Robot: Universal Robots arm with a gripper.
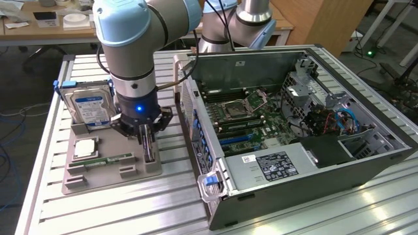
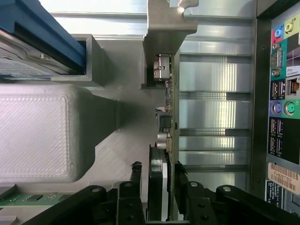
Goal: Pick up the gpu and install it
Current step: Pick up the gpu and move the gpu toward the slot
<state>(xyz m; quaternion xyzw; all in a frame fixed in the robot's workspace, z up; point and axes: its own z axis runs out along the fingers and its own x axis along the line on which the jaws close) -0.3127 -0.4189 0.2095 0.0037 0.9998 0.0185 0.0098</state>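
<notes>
1. Black fingers (image 2: 182, 187) of the gripper (image 2: 158, 180) sit closest to the wrist camera, one on either side of the gpu (image 2: 165, 122), which stands on its long edge.
2. Its jaws are spread and straddle the card. A sliver of grey shows between one finger and the dark cooler, so nothing is pinched.
3. In the exterior view the gpu is upright in a slot of the grey holder tray (image 1: 130, 181), directly under the gripper.
4. From the gripper, a hard drive (image 1: 91, 107) stands in the tray at ten o'clock, and a memory stick (image 1: 107, 160) stands on its long edge at about eight o'clock.
5. At three o'clock the computer case (image 1: 365, 161) lies open on the slatted table (image 1: 130, 215), with its motherboard (image 1: 255, 122) exposed.
</notes>
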